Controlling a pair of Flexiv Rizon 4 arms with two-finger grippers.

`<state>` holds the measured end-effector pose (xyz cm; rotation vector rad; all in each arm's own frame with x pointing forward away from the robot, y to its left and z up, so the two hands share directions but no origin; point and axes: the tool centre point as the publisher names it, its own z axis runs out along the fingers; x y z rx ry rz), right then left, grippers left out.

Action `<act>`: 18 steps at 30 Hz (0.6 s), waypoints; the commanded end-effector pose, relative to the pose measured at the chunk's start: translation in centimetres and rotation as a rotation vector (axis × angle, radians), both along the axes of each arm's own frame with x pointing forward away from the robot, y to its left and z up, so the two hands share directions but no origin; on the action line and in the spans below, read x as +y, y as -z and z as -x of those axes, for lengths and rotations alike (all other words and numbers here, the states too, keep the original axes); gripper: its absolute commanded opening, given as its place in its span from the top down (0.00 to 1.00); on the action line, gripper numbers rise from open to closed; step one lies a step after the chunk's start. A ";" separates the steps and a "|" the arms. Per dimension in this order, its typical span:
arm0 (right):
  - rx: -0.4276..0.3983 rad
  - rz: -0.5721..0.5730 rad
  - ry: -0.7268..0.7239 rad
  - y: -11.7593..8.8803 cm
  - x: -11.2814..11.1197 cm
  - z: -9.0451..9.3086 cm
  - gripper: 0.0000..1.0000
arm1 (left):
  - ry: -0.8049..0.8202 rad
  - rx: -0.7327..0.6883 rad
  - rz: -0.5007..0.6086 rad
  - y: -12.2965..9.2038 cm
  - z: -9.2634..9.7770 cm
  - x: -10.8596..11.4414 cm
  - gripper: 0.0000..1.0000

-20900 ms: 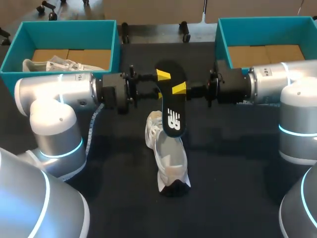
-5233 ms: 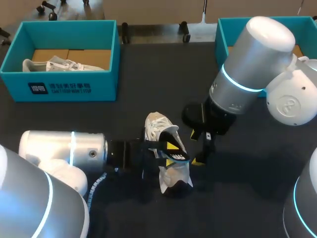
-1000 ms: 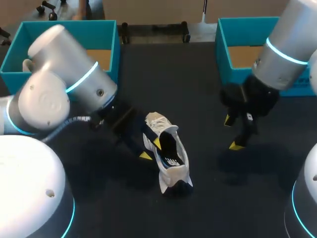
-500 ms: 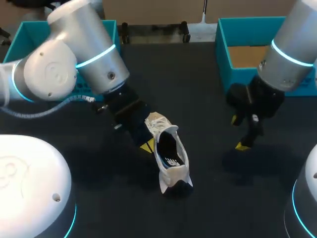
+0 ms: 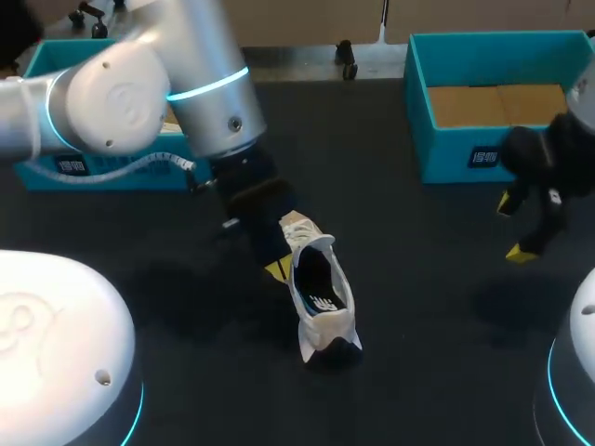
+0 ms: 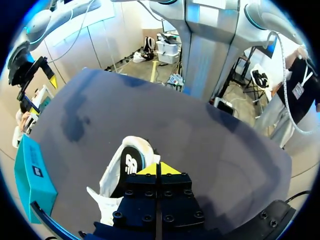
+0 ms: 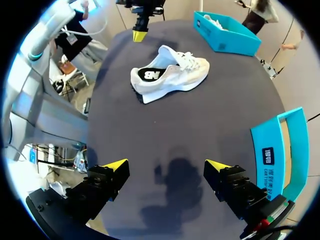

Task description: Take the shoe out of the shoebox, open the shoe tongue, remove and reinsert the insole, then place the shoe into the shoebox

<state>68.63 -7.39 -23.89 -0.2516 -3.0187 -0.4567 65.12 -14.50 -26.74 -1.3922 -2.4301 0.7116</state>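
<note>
Shoe [image 5: 327, 325] rests mid-bench, insole [image 5: 318, 295] inside. My left gripper [image 6: 159, 169] is clenched on nothing beside its collar. My right gripper [image 7: 167, 165] is released near the right-edge shoebox [image 5: 437, 163]. Judged light and soft-sided; grip the heel collar.

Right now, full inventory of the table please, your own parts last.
shoe: one, white, mid-table, on its sole
insole: one, black, inside that shoe
second shoe: one, white, in the left shoebox
left shoebox: one, teal, far left of the table
right shoebox: one, teal with a brown floor, far right of the table
table: one, black top
left gripper: one, yellow tips, shut with nothing between them, right beside the shoe
right gripper: one, yellow tips, open, above bare table near the right shoebox
</note>
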 end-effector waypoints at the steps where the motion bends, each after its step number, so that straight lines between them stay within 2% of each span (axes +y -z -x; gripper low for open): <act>1: -0.016 -0.005 0.004 0.2 -0.3 0.6 0.00 | 0.005 0.003 -0.008 0.1 -0.2 -0.2 1.00; 10: -0.016 -0.005 0.004 0.2 -0.3 0.6 0.00 | 0.012 -0.008 0.010 0.3 -0.7 0.5 1.00; 18: -0.016 -0.005 0.004 0.2 -0.3 0.6 0.00 | 0.096 -0.110 0.013 0.1 -1.4 1.3 1.00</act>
